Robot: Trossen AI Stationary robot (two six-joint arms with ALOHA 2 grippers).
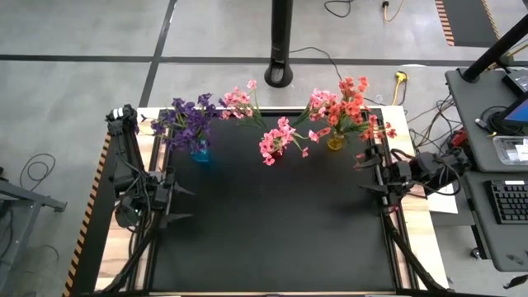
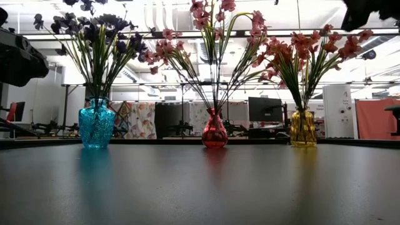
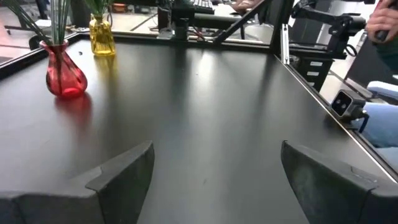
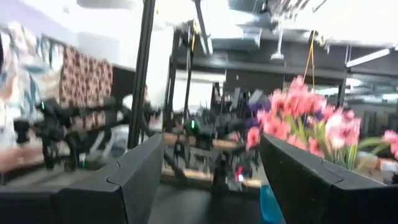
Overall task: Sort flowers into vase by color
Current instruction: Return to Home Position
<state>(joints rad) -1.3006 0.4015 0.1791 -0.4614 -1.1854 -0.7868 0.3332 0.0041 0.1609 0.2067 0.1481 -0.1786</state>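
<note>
**All the flowers stood in vases, and both jaws were empty**

From above, you had three bunches of flowers in a row along the far side of the black table point(image 1: 272, 239). The purple flowers point(image 1: 188, 122) were on the left, the pink flowers point(image 1: 276, 139) in the middle and the orange-red flowers point(image 1: 346, 106) on the right. Your left arm point(image 1: 132, 177) sat at the left edge of the table, and your right arm point(image 1: 417, 169) sat at the right edge. Both were well apart from the flowers. The left jaws and the right jaws pointed in toward the middle of the table. Both pairs were wide open and held nothing.

From table height, you could see which vase held which bunch. The purple flowers stood upright in the blue vase point(image 2: 96, 128). The pink ones stood in the red vase point(image 2: 214, 132). The orange-red ones stood in the yellow vase point(image 2: 303, 130). The three vases stood apart from each other, and no flower lay on the table.

In the left wrist view, your left jaws were spread wide over bare table, with nothing between them. The red vase and the yellow vase stood far off.

In the right wrist view, your right jaws were also spread wide and empty. Pink blossoms showed past them, with a bit of the blue vase below.
</note>
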